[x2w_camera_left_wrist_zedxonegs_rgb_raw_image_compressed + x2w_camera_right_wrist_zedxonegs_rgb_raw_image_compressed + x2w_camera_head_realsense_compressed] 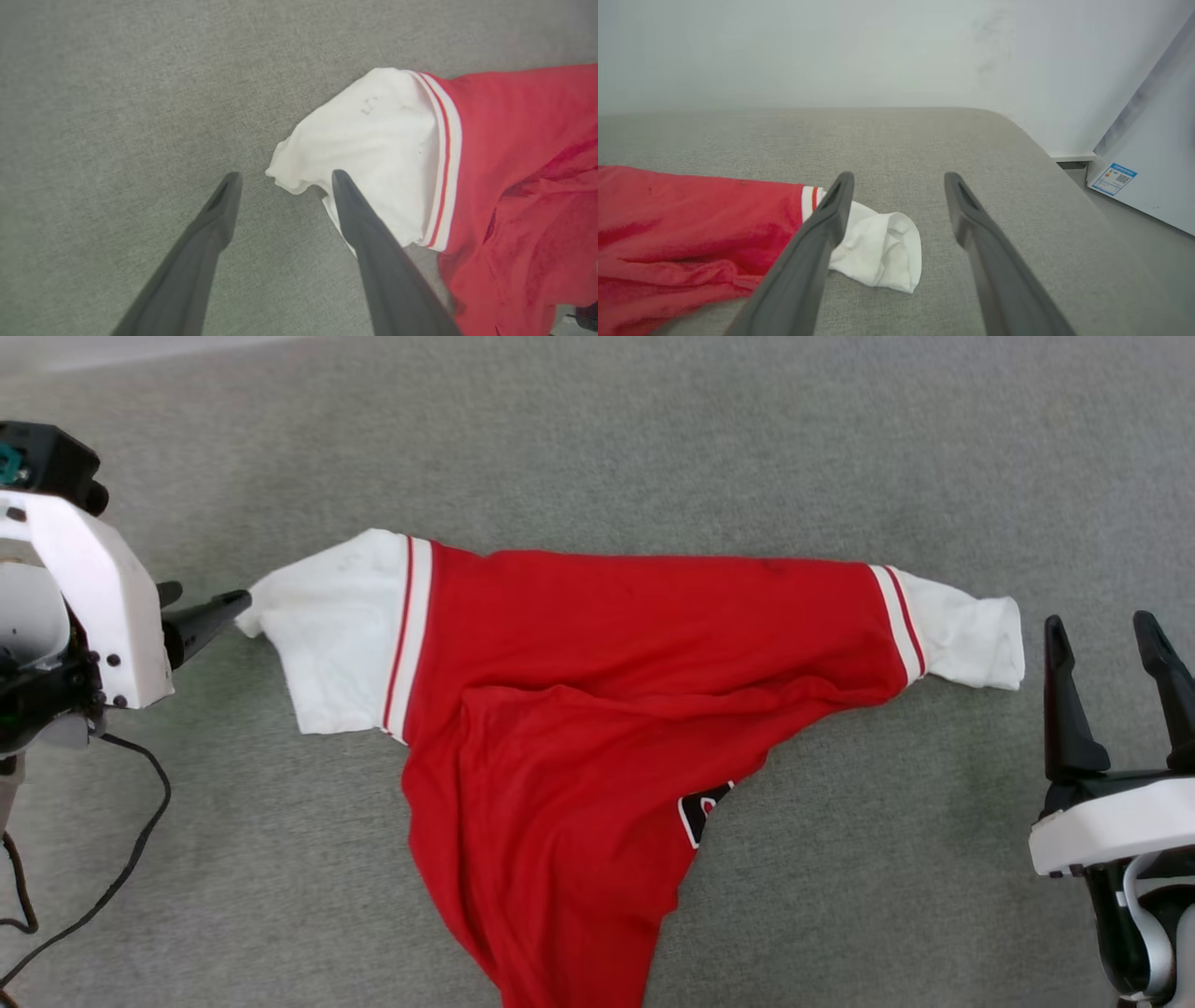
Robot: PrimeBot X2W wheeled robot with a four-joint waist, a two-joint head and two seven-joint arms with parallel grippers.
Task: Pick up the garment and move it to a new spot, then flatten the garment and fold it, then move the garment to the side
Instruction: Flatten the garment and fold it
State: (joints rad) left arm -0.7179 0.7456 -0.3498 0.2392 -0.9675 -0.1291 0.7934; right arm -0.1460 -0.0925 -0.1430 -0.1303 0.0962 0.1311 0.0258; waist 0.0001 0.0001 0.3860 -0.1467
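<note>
The garment (597, 644) lies across the middle of the grey surface (653, 429). Its shoulder line is stretched out sideways, and a white sleeve (336, 635) reaches towards each arm. The red body is not flat. It twists over itself and narrows to a tail that runs towards the robot, and only a corner of the black lettering (705, 807) peeks out from the fold.

The left gripper (285, 176) hovers above the table near the tip of the near sleeve, jaws parted with the cuff corner not yet between the fingers, clamping nothing. I'd say it is lined up there to pinch that corner.

The right gripper (1102, 621) waits just beside the other sleeve (962, 630), spread wide and empty. My guess is the arms flank the garment so they can pull it taut, since it needs flattening before any fold.
</note>
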